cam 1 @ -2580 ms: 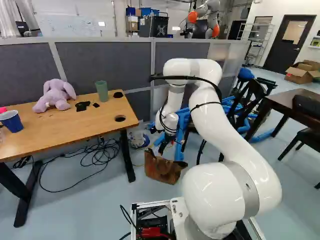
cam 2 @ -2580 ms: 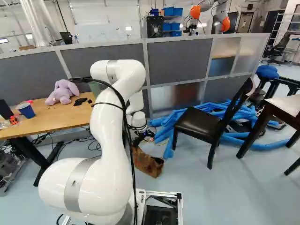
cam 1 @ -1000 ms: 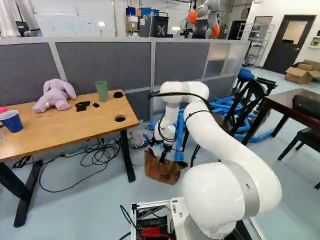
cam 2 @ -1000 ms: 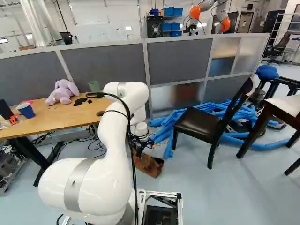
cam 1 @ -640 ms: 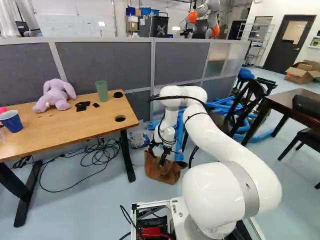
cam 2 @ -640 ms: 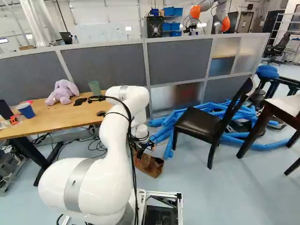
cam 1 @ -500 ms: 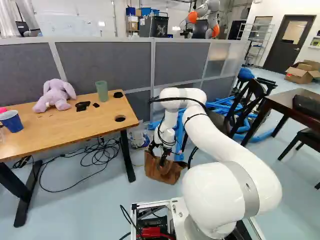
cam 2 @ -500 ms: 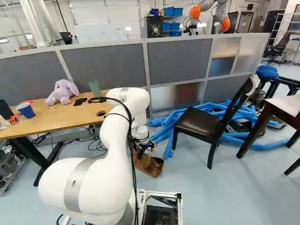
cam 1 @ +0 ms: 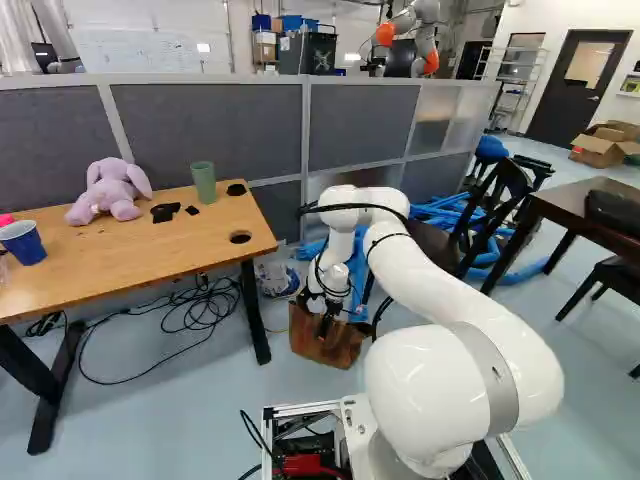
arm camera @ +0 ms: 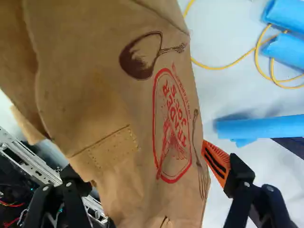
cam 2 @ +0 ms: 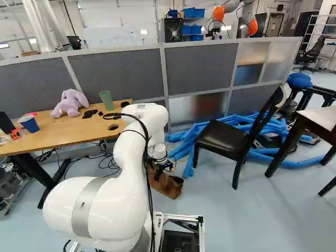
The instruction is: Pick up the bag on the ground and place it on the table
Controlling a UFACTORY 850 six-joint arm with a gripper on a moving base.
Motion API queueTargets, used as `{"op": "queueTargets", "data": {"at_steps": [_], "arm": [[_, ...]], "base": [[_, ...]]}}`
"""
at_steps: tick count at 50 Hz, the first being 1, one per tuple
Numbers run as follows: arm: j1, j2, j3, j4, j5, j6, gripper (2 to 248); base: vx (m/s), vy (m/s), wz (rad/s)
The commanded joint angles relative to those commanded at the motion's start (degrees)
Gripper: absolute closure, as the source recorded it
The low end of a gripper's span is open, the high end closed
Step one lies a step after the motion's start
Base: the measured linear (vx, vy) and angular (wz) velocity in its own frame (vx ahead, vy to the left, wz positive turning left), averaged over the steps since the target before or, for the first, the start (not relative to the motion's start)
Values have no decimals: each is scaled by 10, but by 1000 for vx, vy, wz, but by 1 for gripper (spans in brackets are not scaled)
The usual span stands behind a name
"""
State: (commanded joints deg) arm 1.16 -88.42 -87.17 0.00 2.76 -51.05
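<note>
The wooden desk (cam 1: 110, 262) stands at the left of both base views, before a grey partition (cam 1: 205, 125). On it are a purple plush rabbit (cam 1: 113, 192), a green cup (cam 1: 204, 182), a blue cup (cam 1: 24, 243) and some black cloth (cam 1: 165, 212). The floor (cam 1: 200, 410) is pale blue-grey, with loose black cables (cam 1: 205, 310) under the desk. Blue tubes (cam 2: 202, 131) lie along the partition behind a dark chair (cam 2: 226, 139); a dark table (cam 1: 575, 200) stands at the right of the left base view, and another robot (cam 2: 226, 10) rises beyond the partition.

The brown bag (cam 1: 325, 348) is upright on the floor, near the desk's right-hand leg, with the fingers (cam 1: 326, 324) down at its top. In the wrist view the bag reaches between and ahead of the fingers (arm camera: 218, 164), which stand wide apart. One orange pad (arm camera: 214, 156) is right at the bag's printed side; the other finger's tip is hidden by the bag, so its contact cannot be told.

Bare wood runs along the desk's near edge, and its right end lies close to the bag, higher up. Open floor stretches between the bag and the chair, while a yellow cord (arm camera: 216, 68) loops just beside the bag
</note>
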Motion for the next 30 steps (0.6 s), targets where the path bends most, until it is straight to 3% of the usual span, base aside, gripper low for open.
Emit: {"op": "queueTargets", "data": {"at_steps": [16,17,22,23,27,28,30], "arm": [[0,-1,-1,0,0,0,5],[0,-1,-1,0,0,0,41],[0,-1,-1,0,0,0,41],[0,-1,-1,0,0,0,79],[0,-1,-1,0,0,0,79],[0,-1,-1,0,0,0,118],[0,-1,-1,0,0,0,118]], "base": [[0,0,0],[0,0,0],[0,0,0],[0,0,0],[0,0,0],[0,0,0],[0,0,0]]}}
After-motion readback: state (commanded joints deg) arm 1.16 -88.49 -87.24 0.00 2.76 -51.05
